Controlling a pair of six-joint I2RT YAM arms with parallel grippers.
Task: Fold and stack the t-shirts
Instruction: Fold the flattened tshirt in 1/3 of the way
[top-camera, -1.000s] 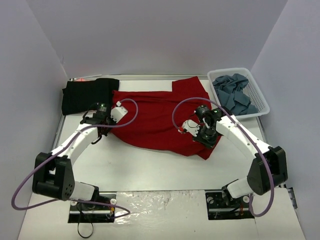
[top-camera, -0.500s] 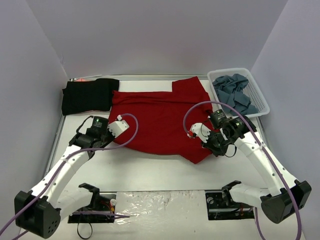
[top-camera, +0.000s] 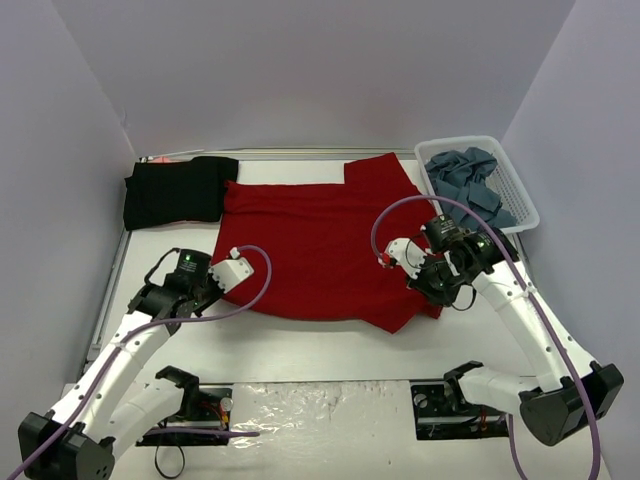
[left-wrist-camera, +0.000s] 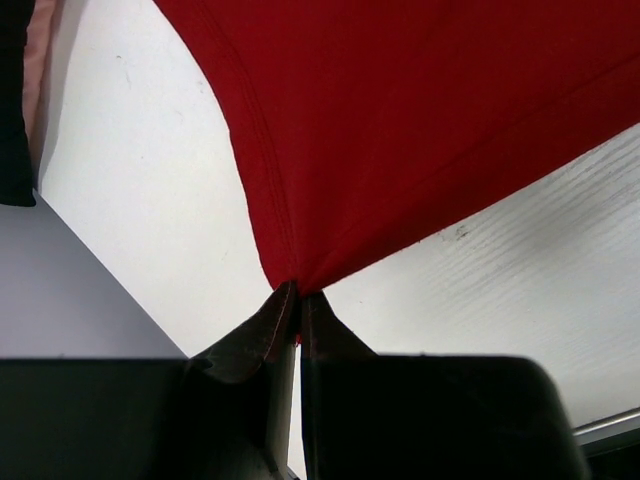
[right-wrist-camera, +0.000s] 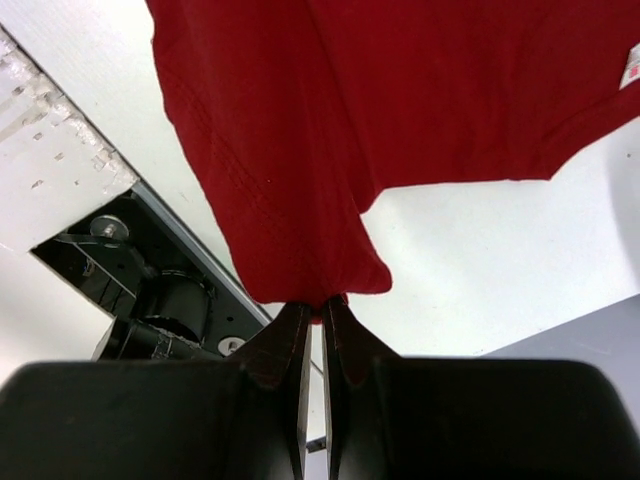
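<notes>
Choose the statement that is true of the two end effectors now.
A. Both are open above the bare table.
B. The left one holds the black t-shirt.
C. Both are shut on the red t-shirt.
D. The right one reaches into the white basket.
C: in the wrist views the left end effector and the right end effector each pinch a bunched bit of the red t-shirt between closed fingers.

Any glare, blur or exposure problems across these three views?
Top external: even soft light, no blur, only glare on the shiny sheet at bottom centre. Left wrist: red t-shirt sharp, hem stitching readable, left claw a near-black silhouette. Right wrist: same, right claw underexposed, cloth crisp.
</notes>
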